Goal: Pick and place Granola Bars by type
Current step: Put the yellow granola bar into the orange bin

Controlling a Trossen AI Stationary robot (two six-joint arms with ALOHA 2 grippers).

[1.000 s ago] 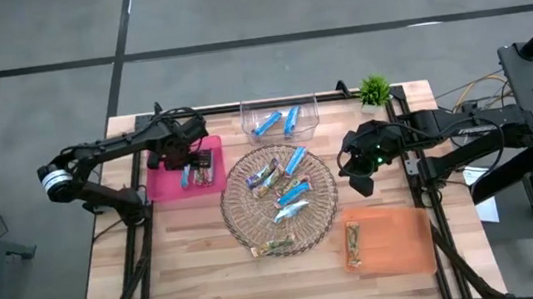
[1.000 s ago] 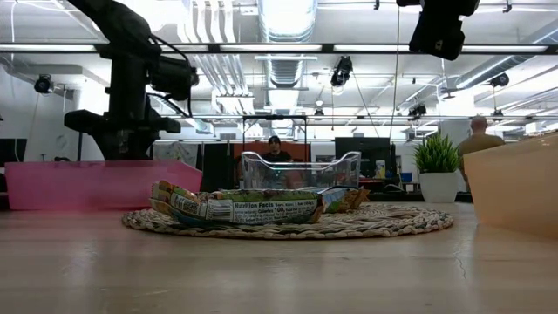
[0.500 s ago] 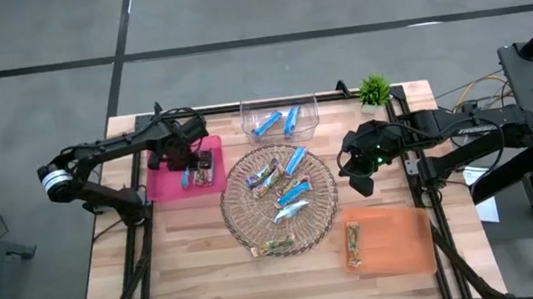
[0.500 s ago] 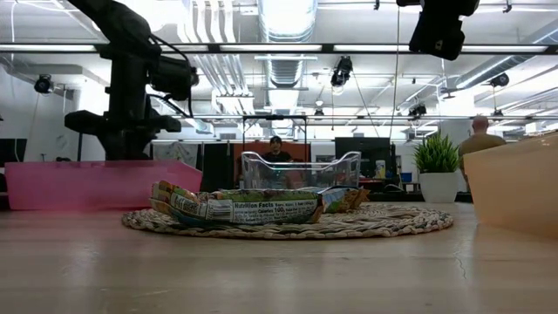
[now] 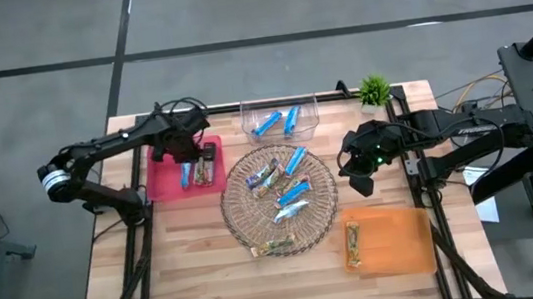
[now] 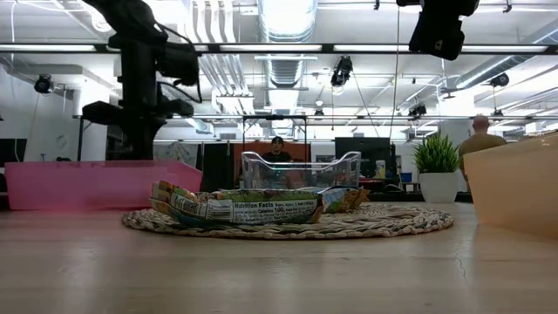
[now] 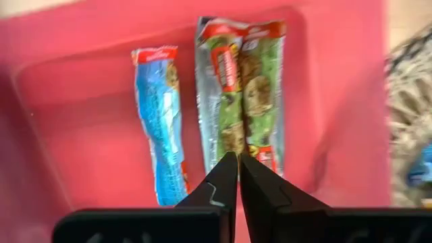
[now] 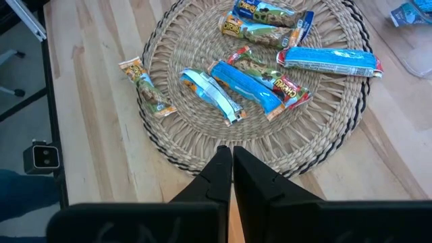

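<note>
Pink tray (image 7: 81, 40), green granola bars (image 7: 246, 88) just beyond closed, empty left pincer (image 7: 237, 160); right pincer (image 8: 226, 154) closed

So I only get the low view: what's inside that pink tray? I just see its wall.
Observer: Three bars lie side by side in the pink tray: a blue bar and two green bars.
Operator: And the clear bin behind?
Observer: It holds a blue pair, nothing else.
Operator: Is the arm over the pink tray holding one?
Observer: No, the left gripper is shut and empty, above the green bars.
</note>
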